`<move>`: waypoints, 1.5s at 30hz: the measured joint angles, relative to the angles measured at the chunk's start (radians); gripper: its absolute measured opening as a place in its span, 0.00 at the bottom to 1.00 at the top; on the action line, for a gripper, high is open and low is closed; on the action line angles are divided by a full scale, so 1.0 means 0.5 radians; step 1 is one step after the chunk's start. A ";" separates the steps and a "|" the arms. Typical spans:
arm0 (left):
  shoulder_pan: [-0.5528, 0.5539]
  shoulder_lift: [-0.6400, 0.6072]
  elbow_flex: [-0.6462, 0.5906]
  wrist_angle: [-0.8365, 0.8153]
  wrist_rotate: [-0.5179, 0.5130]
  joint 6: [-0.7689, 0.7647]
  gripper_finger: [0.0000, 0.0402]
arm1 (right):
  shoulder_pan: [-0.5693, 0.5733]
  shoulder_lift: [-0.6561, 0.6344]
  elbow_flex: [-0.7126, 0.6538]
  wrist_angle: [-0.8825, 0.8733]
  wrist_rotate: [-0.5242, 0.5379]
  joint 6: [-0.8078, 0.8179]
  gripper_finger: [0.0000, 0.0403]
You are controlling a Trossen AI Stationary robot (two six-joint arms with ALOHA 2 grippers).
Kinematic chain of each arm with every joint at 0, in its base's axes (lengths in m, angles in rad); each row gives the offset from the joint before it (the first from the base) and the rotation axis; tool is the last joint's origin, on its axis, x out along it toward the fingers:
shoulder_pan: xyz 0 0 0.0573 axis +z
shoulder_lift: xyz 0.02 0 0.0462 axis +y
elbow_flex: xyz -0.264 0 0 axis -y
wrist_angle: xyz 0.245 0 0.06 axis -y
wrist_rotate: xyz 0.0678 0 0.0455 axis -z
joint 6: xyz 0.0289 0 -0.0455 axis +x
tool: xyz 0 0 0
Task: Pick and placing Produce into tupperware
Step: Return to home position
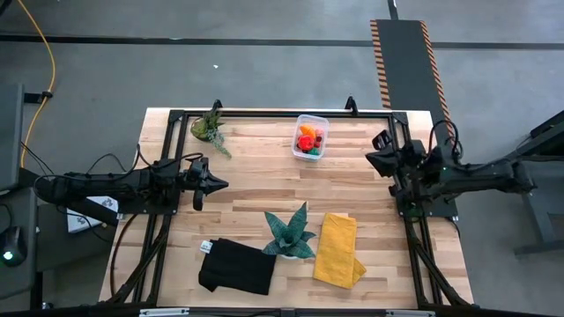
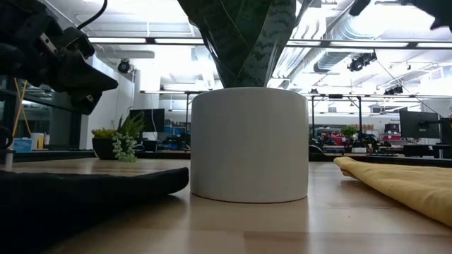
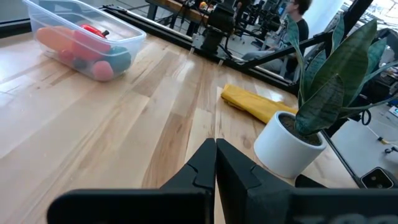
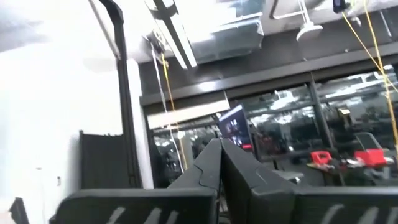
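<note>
The tupperware (image 1: 310, 137), a small clear tub, stands on the table near its far edge, and the produce (image 1: 308, 141), red, orange and green toys, lies inside it. The left wrist view shows the same tub (image 3: 87, 43) with the produce (image 3: 81, 46) in it. My left gripper (image 1: 222, 184) is shut and empty above the table's left part, pointing toward the right. Its fingers (image 3: 216, 163) meet in the left wrist view. My right gripper (image 1: 370, 158) is shut and empty at the table's right edge, tipped upward; its tips (image 4: 220, 163) face the ceiling.
A teal spiky plant in a white pot (image 1: 290, 236) stands near the front centre, with a folded yellow cloth (image 1: 338, 249) to its right and a black cloth (image 1: 236, 266) to its left. A small leafy potted plant (image 1: 209, 126) is at the far left. Bare wood lies mid-table.
</note>
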 joint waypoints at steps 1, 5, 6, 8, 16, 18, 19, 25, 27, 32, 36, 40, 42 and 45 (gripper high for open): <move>0.000 0.000 0.000 0.000 0.000 0.000 0.00 | 0.000 -0.015 -0.048 0.056 -0.006 0.010 0.00; 0.000 0.000 0.000 0.000 -0.001 0.000 0.00 | 0.000 -0.108 -0.233 0.240 -0.016 0.058 0.00; 0.000 0.000 0.000 0.000 0.000 0.000 0.00 | 0.000 -0.140 -0.274 0.280 -0.015 0.068 0.00; 0.000 0.000 0.000 0.000 -0.001 0.000 0.00 | 0.000 -0.213 -0.358 0.334 -0.013 0.077 0.00; 0.000 0.000 0.000 0.000 0.000 0.000 0.00 | 0.000 -0.399 -0.484 0.256 -0.015 0.003 0.00; 0.000 0.000 0.000 0.000 0.000 0.000 0.00 | 0.000 -0.427 -0.502 0.173 -0.046 -0.018 0.00; 0.000 0.000 0.000 0.000 0.000 0.000 0.00 | 0.000 -0.443 -0.517 0.136 -0.055 -0.017 0.00; 0.000 -0.001 0.000 0.000 0.000 0.000 0.00 | 0.000 -0.602 -0.620 0.054 -0.065 -0.048 0.00; 0.000 -0.001 0.000 0.001 0.000 0.000 0.00 | 0.000 -0.672 -0.620 -0.101 -0.062 -0.060 0.00; 0.000 -0.001 0.000 0.000 0.000 0.000 0.00 | 0.000 -0.886 -0.620 -0.686 -0.017 -0.160 0.00; 0.000 -0.001 0.000 0.000 0.000 0.000 0.00 | -0.001 -1.090 -0.620 -1.077 0.079 -0.172 0.00; 0.000 -0.001 0.000 0.000 -0.001 -0.001 0.00 | -0.001 -1.087 -0.620 -1.122 0.080 -0.289 0.00; 0.000 -0.001 0.000 0.000 0.000 -0.001 0.00 | -0.001 -1.095 -0.620 -1.171 0.080 -0.307 0.00; 0.000 -0.001 0.000 0.001 -0.001 -0.001 0.00 | -0.001 -1.091 -0.619 -1.254 0.080 -0.305 0.00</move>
